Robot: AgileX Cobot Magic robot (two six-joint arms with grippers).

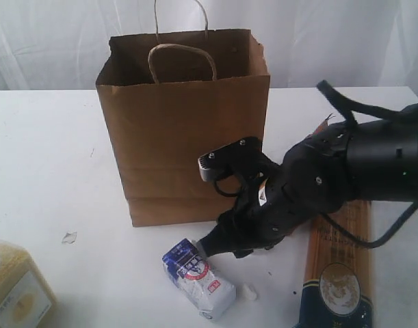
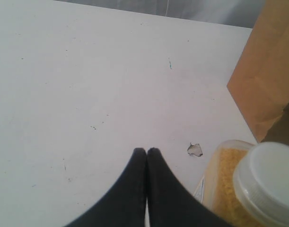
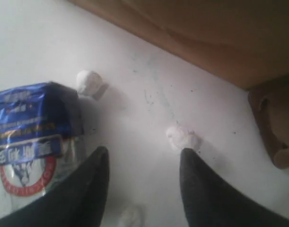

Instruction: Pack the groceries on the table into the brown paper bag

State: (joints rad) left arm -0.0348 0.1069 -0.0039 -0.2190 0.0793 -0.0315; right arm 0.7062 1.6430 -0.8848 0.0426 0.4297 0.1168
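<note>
Blue-and-white film marks the blue-white pouch point(image 3: 33, 137), which lies flat on the table point(image 1: 51, 171) just beside one finger of the right gripper point(image 3: 142, 156) and outside its gap. The jaws stand spread, with only bare tabletop and a white crumb point(image 3: 182, 137) between them. The pouch looks soft and loosely filled, probably light, and its slick film may slide or sag. A pinch across its narrow middle seems safer than one on the folded blue end. The left gripper point(image 2: 146, 151) has its fingers pressed together on nothing, and the yellow-grain container point(image 2: 224, 172) sits just to one side of its tips. Only the exterior view shows the brown paper bag point(image 1: 181, 130) upright and open-mouthed beyond the right gripper, with the long spaghetti pack point(image 1: 342, 253) partly beneath that arm. Only the right wrist view shows that the pouch is not yet between the fingers.
</note>
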